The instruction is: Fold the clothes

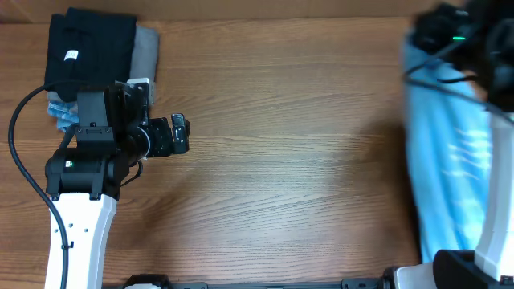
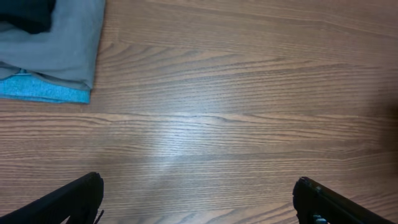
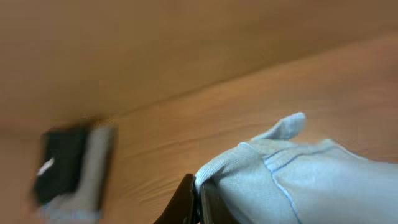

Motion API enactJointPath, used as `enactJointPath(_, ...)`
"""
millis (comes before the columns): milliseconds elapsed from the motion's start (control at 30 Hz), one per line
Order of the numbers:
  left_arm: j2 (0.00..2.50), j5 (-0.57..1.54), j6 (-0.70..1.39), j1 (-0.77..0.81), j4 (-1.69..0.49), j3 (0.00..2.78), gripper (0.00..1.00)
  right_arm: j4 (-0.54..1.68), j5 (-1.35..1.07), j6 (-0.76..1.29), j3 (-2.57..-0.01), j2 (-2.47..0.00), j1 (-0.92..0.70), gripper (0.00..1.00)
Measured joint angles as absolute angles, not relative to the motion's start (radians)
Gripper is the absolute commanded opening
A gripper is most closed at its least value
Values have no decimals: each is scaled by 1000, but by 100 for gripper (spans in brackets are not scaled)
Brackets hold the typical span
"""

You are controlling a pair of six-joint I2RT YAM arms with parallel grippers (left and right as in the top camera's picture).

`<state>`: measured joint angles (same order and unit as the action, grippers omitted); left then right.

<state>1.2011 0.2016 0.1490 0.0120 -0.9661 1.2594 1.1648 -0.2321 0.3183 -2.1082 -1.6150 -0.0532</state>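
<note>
Landmark: folded stack [image 1: 144,52], black garment [image 1: 92,40] topmost.
Just right of stack, nearer side: left gripper [image 1: 178,132], spread fully wide, holding nothing, over bare table [image 1: 281,160].
Far right of stack: sky-blue T-shirt [image 1: 446,160], bunched lengthwise; right gripper [image 3: 199,200] pinched shut on a fabric edge.
Step, as judged: getting 1 unfolded shirt into the work area.
Next move calls for: spreading it flat right of stack, then offering a 2nd corner to left gripper.

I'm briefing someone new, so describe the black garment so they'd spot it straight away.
On the wooden table, look to the far left corner. The black garment lies folded there on top of a grey piece. It is the only black fabric and carries a small white label.
</note>
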Motion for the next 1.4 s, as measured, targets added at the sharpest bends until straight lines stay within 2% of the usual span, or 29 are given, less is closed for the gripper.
enactJointPath(133,1205,194,149,12,-973,1332,100,1114,-251,352,-2109,-1641,-268,4)
enactJointPath(200,1206,186,148,12,-976,1386,100,1095,-258,371,-2109,-1675,-387,22)
enactJointPath(233,1206,180,145,12,-979,1415,100,1088,-258,372,-2109,-1690,-431,25)
enactJointPath(267,1206,174,141,12,-982,1438,100,1083,-255,373,-2109,-1711,-485,34)
enactJointPath(300,1206,165,133,12,-986,1464,100,1084,-245,379,-2109,-1731,-537,48)
enactJointPath(333,1205,157,130,12,-992,1482,100,1087,-230,382,-2109,-1747,-578,54)
enactJointPath(433,1205,134,120,12,-1019,1518,100,1093,-154,387,-2108,-1771,-664,63)
enactJointPath(533,1206,126,118,12,-1048,1525,100,1092,-88,390,-2109,-1758,-660,64)
enactJointPath(667,1221,133,104,28,-1074,1525,100,1100,-36,389,-2109,-1703,-556,65)
enactJointPath(900,1394,147,48,187,-1084,1525,99,1171,8,392,-2118,-1542,-398,65)
enactJointPath(1000,1533,145,17,265,-1084,1525,90,1201,8,392,-2130,-1494,-385,65)
enactJointPath(1200,1838,100,-24,354,-990,1525,89,1287,8,392,-2132,-1465,-375,66)
enactJointPath(1400,2029,88,-32,372,-853,1525,77,1329,8,392,-2132,-1467,-374,66)
